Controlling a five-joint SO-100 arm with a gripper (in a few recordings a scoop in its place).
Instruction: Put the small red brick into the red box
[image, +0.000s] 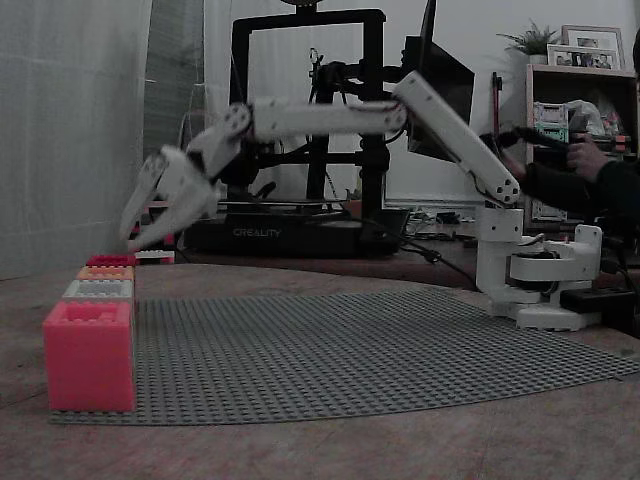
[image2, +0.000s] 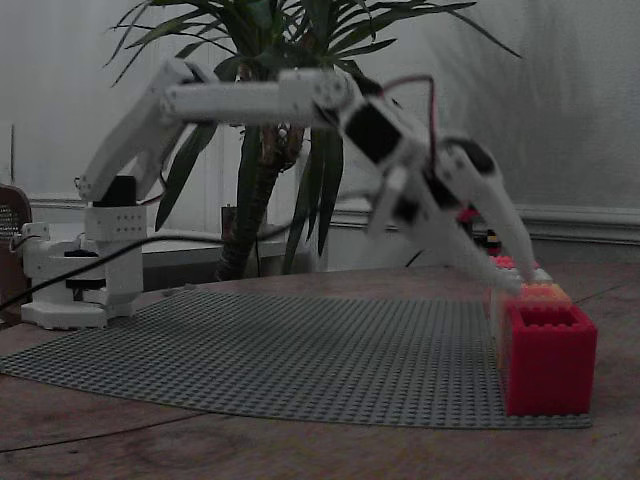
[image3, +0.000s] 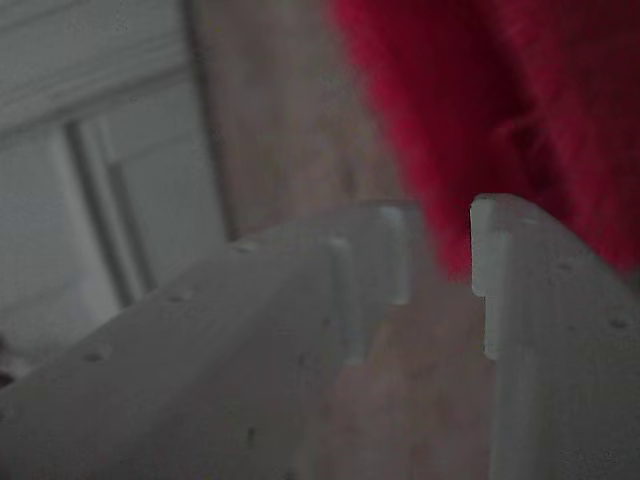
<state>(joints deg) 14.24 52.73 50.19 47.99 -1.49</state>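
The red box (image: 110, 260) is the farthest of a row of boxes on the left in a fixed view, and the nearest box (image2: 548, 360) in the other. My white gripper (image: 132, 240) hangs tilted down just above that end of the row, its tips (image2: 512, 283) a little over the box's rim. In the wrist view the red box (image3: 520, 100) is a blurred mass at the top right, just beyond the gripper (image3: 440, 240). The fingers stand a narrow gap apart, and through the gap I see only box and table. The small red brick is out of view.
A pinkish-coral box (image: 88, 355), a grey box (image: 98, 290) and an orange box (image: 105, 272) continue the row along the edge of the grey studded baseplate (image: 380, 350). The arm's base (image: 545, 275) stands at the plate's far side. A 3D printer (image: 300, 130) and a plant (image2: 270, 150) are behind.
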